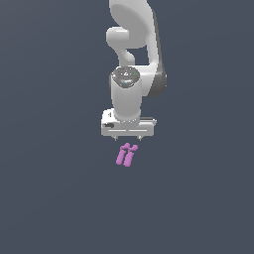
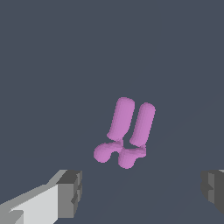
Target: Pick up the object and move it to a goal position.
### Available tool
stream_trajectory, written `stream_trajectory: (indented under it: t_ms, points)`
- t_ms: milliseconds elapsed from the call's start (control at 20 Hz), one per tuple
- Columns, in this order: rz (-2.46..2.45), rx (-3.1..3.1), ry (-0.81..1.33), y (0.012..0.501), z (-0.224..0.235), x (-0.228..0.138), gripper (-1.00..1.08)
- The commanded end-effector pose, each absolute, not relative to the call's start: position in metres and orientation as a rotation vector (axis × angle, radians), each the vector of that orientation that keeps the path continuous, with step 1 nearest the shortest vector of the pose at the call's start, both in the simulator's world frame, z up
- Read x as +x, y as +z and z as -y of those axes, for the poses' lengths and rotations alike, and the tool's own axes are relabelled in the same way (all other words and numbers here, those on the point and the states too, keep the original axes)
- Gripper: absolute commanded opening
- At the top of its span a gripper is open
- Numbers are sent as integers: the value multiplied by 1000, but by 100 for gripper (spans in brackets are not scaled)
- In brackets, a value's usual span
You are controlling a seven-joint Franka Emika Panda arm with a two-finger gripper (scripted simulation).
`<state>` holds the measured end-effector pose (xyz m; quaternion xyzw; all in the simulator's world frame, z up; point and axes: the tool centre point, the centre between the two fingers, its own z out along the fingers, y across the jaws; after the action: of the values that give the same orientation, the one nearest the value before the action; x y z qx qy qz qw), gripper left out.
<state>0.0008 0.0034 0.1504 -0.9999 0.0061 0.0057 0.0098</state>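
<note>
**Nothing lifted yet: gripper poised over the object**

None of the task looks done. The object (image 1: pixel 126 155), a small pink-purple pair of stubby cylinders joined side by side, lies free on the dark ground, and no goal marker can be seen. The grasp, the lift and the carry all seem to remain.

The arm (image 1: pixel 134 44) hangs straight down with its wrist vertical. The white gripper (image 1: pixel 127 137) sits directly above the object, close but apart from it. In the wrist view the gripper (image 2: pixel 142 192) is spread wide, one dark fingertip (image 2: pixel 70 192) on either side of the object, neither touching it.
</note>
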Motion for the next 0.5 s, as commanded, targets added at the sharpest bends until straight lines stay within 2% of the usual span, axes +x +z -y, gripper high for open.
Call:
stream_trajectory:
  t_ms: [0, 450]
  points:
    - [-19, -3122, 18, 150, -3, 1, 100]
    - [-99, -3140, -19, 157, 15, 6, 100]
